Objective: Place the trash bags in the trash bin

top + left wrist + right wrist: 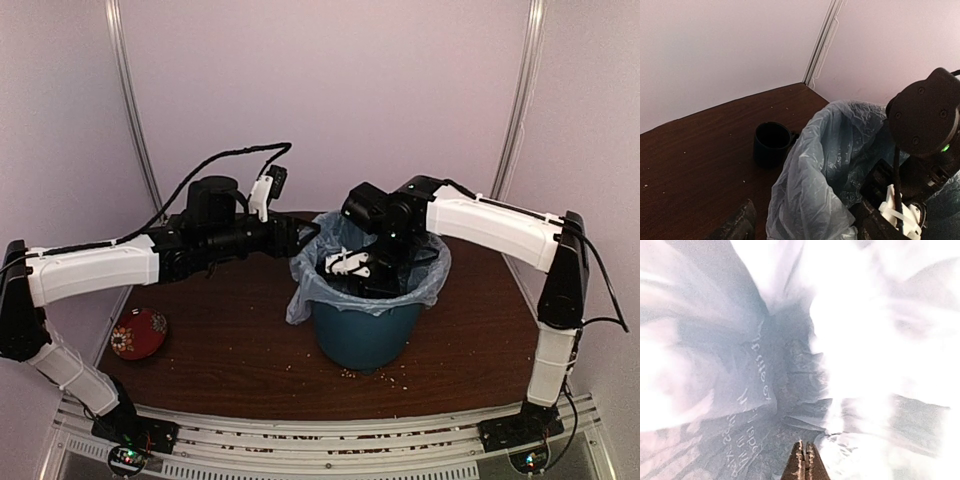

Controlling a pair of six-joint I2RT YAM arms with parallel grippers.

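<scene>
The teal trash bin stands mid-table. The pale blue-grey trash bag lines it, its mouth folded over the rim and a flap hanging down the left side. My right gripper reaches down inside the bag. In the right wrist view it is shut, tips together, against the crinkled bag wall with white lettering. My left gripper is at the bag's left rim. In the left wrist view it is open, with the bag's raised edge between its wide-apart fingers.
A small dark mug stands on the brown table behind the bin, toward the back corner. A red patterned bowl sits at the table's left edge. Crumbs lie in front of the bin. Walls close in behind and at both sides.
</scene>
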